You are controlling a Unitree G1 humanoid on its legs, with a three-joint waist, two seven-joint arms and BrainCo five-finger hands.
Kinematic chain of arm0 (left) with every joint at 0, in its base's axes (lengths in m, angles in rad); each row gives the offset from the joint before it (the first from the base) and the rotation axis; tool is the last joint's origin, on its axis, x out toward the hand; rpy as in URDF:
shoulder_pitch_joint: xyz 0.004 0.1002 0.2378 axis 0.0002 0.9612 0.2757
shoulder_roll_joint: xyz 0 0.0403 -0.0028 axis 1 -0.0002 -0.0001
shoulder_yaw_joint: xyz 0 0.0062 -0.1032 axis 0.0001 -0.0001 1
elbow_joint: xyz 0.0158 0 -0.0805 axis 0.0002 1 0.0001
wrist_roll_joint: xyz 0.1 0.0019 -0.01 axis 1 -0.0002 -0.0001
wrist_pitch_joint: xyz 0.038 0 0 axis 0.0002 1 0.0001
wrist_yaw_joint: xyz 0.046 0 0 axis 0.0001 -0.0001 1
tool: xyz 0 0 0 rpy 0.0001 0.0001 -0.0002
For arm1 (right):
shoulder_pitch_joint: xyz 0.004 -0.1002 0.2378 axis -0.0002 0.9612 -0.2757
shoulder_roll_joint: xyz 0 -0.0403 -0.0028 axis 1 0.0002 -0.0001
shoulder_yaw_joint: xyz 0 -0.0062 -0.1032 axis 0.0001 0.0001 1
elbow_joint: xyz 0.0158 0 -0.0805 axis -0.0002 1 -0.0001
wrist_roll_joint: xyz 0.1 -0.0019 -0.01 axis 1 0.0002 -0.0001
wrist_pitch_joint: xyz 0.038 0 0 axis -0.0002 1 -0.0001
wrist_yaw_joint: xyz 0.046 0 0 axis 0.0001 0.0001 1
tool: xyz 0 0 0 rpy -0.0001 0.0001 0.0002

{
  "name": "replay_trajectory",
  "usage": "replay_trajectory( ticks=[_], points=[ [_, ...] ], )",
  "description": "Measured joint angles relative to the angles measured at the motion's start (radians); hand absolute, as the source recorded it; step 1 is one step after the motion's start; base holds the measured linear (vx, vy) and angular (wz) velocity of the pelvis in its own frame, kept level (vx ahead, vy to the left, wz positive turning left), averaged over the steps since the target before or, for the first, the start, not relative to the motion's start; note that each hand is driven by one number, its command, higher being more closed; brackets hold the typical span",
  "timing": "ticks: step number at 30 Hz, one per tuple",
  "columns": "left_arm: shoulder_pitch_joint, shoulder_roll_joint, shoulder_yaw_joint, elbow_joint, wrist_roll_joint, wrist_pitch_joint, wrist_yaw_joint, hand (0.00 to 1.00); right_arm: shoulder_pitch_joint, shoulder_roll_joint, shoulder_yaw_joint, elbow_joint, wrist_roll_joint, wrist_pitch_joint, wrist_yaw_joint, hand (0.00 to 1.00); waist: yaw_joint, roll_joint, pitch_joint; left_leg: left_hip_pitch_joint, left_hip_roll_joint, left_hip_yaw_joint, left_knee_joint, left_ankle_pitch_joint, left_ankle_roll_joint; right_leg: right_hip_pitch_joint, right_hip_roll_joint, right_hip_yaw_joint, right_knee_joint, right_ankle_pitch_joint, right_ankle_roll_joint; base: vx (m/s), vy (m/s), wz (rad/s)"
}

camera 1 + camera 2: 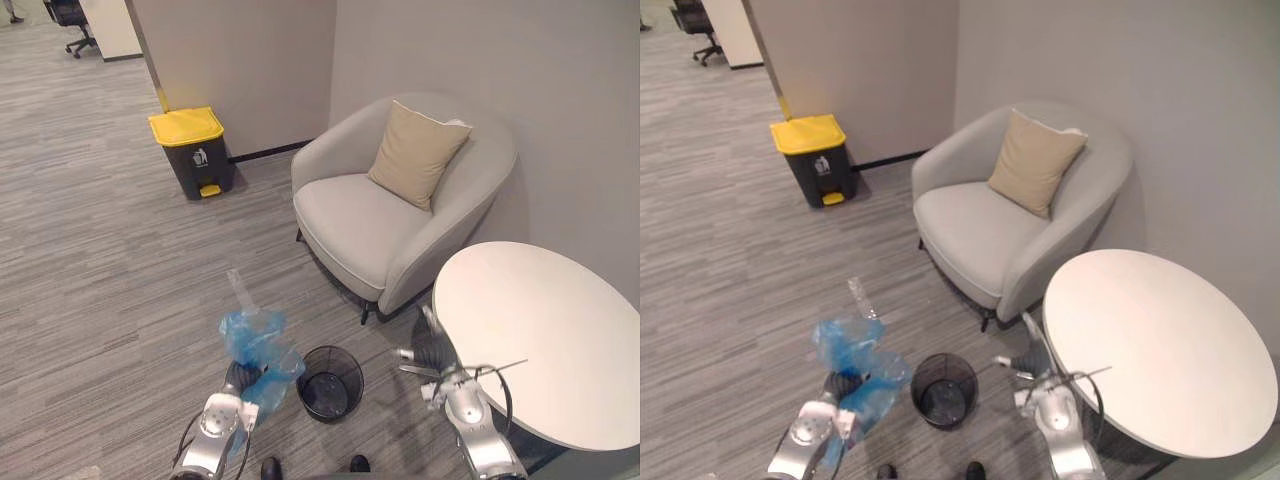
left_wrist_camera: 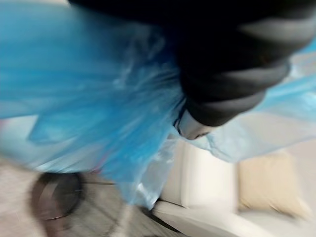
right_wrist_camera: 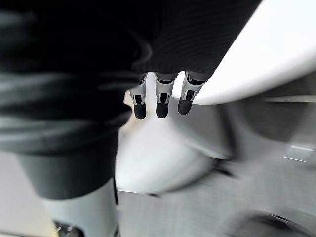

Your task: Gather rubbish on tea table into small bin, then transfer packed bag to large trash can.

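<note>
An office chair (image 1: 71, 22) stands far off at the upper left, on the grey striped floor (image 1: 90, 260). Nearer, a dark trash can (image 1: 192, 152) with a yellow lid stands against the wall, lid down.

Low at the left, the left hand (image 1: 238, 378) is up off the floor with a crumpled blue plastic bag (image 1: 256, 346) bunched over it. A pale clear strip lies on the floor beyond the bag. In the left wrist view the bag (image 2: 98, 98) wraps round the dark cover and hides the fingers, so I cannot tell whether they are curled on it.

Just beside the bag, a small black mesh bin (image 1: 330, 383) stands upright on the floor with no liner in it. The bag hangs above and to the left of its rim, well apart from the trash can.

Behind the bin sits a grey armchair (image 1: 372, 232) with a beige cushion (image 1: 416, 153) leaning on its back.

The right hand (image 1: 430, 349) hangs between the bin and the round white table (image 1: 550, 340), close to the table's edge. Its fingers (image 3: 158, 102) are straight and loose, holding nothing.
</note>
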Motion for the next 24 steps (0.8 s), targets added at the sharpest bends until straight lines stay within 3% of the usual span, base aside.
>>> replay_trajectory(
  ticks=[7,17,20,22,24],
  points=[
    [0.017,-0.006,0.038,0.186,-0.017,0.014,0.000,1.00,-0.022,-0.001,-0.069,0.343,0.005,0.034,-0.002,0.00,0.005,0.007,0.007,0.029,0.000,0.009,0.001,-0.014,-0.002,0.024,0.001,0.008,0.006,-0.012,0.011,0.05,-0.001,-0.03],
    [-0.025,-0.006,0.037,0.234,-0.016,0.015,0.001,1.00,-0.110,0.000,-0.070,0.430,0.004,0.056,-0.025,0.00,0.009,0.011,0.099,0.005,-0.007,0.058,0.015,-0.013,0.014,-0.069,-0.003,0.060,0.118,-0.030,0.016,0.02,0.021,-0.15],
    [-0.064,-0.007,0.031,0.225,-0.019,0.015,0.001,1.00,-0.121,0.002,-0.061,0.429,0.005,0.062,-0.036,0.00,0.010,-0.003,0.123,-0.067,-0.010,0.055,0.125,-0.040,0.046,-0.118,-0.024,0.062,0.195,-0.046,0.025,-0.04,0.027,0.15],
    [-0.082,-0.006,0.028,0.186,-0.021,0.011,0.002,1.00,-0.122,0.004,-0.038,0.427,0.007,0.061,-0.040,0.00,0.008,0.002,0.133,-0.091,-0.005,0.024,0.170,-0.046,0.053,-0.157,-0.033,0.031,0.462,-0.210,0.029,-0.03,-0.026,0.64],
    [-0.074,-0.006,0.025,0.160,-0.023,0.009,0.003,1.00,-0.121,0.012,-0.032,0.428,0.007,0.061,-0.041,0.00,0.019,-0.001,0.135,-0.099,-0.005,0.004,0.190,-0.045,0.051,-0.137,-0.030,0.026,0.545,-0.273,0.039,0.00,-0.074,0.47]
  ],
)
